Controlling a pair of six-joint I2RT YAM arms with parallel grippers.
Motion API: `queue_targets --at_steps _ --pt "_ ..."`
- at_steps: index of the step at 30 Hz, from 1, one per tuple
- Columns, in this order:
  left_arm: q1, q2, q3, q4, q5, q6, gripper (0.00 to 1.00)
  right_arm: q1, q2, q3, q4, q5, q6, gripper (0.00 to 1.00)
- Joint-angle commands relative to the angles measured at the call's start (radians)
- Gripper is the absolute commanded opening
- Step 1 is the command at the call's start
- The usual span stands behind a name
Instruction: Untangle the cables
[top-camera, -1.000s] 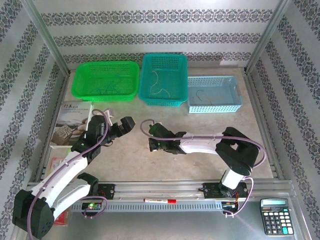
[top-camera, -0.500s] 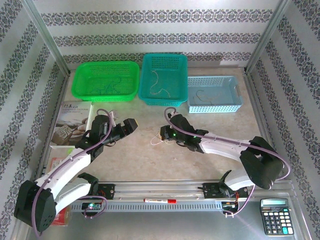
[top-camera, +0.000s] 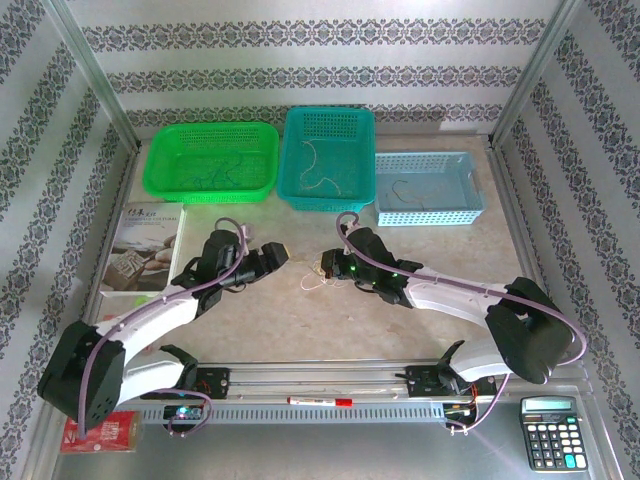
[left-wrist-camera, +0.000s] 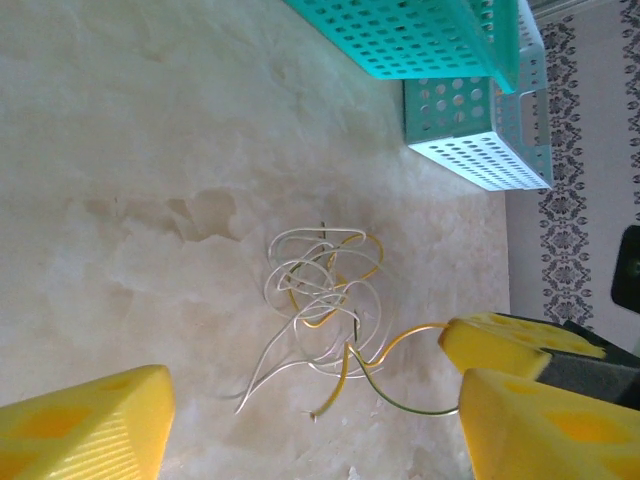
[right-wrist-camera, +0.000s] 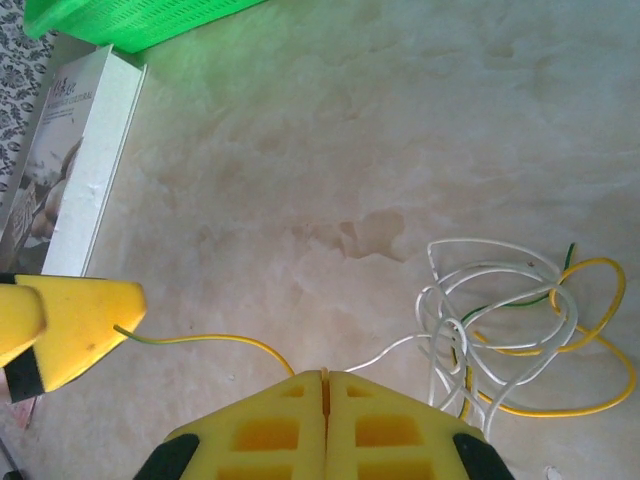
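while the right gripper (right-wrist-camera: 325, 385) seemingly pinches the cables (left-wrist-camera: 320, 300), the left gripper (top-camera: 279, 254) gapes.

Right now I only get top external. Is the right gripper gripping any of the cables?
Observer: Yes. The right gripper is shut, and a yellow strand runs into its tips.
Operator: Left one?
Observer: The left gripper stands open, with the cables lying on the table ahead of it.
Operator: Is it touching anything?
Observer: That yellow strand's far end meets one left finger.
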Motion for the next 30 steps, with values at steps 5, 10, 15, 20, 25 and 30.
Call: queue_targets --at_steps 5,10,15,20,25,30 --pt "-0.027 0.071 0.048 0.124 0.008 -0.010 0.59 -0.015 -0.022 -0.019 0.048 -0.020 0.022 0.00" --pt "-0.041 0.093 0.049 0.144 0.003 -0.012 0.50 -0.019 -0.028 -0.026 0.053 -0.021 0.024 0.00" --pt "-0.051 0.097 0.046 0.155 -0.003 -0.016 0.42 -0.022 -0.034 -0.033 0.062 -0.022 0.027 0.00" --pt "-0.060 0.105 0.040 0.171 -0.006 -0.022 0.31 -0.023 -0.034 -0.040 0.069 -0.022 0.031 0.00" --pt "-0.070 0.114 0.036 0.180 -0.009 -0.021 0.24 -0.022 -0.032 -0.045 0.079 -0.021 0.035 0.00" --pt "-0.079 0.119 0.037 0.186 -0.012 -0.023 0.09 -0.025 -0.032 -0.047 0.084 -0.022 0.036 0.00"
